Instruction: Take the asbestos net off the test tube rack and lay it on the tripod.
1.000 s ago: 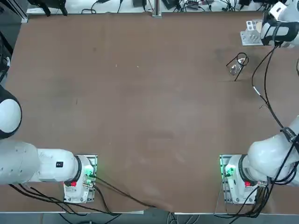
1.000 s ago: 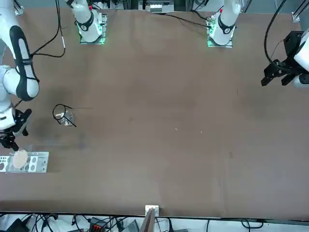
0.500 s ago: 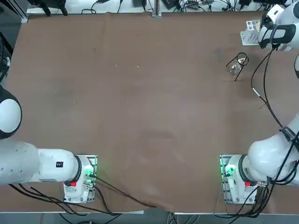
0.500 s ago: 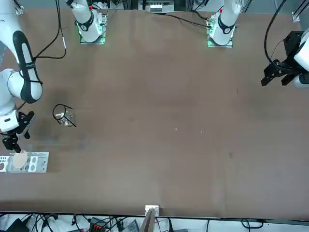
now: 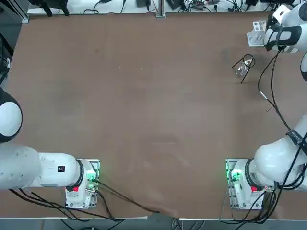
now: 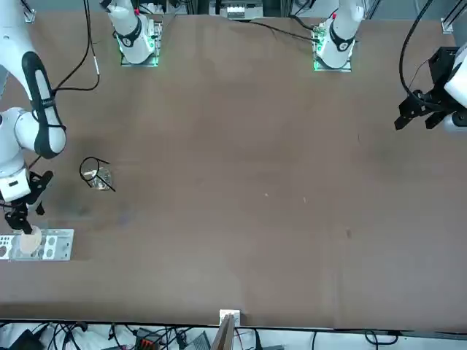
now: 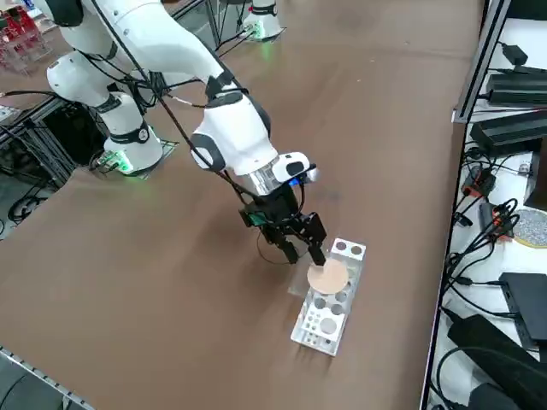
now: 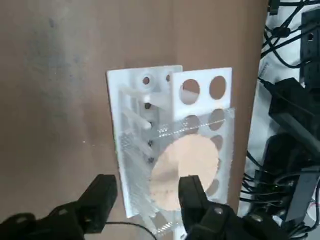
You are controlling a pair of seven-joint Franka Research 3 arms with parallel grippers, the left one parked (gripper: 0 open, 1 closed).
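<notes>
1. Brown table (image 7: 171, 256): test tube rack (image 7: 329, 320) bears asbestos net (image 7: 328, 277).
2. Right gripper (image 7: 303, 253): lowered since earlier, fingers parted, narrowing, empty, straddling net's edge.
3. Tripod (image 5: 243, 66): behind gripper, unladen; grasp imminent.

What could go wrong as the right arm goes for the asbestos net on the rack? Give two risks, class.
The right gripper has one finger over the asbestos net and one beside the test tube rack, so the jaws might clamp the rack too. The rack stands near the table's edge, so a nudge could push it off.
</notes>
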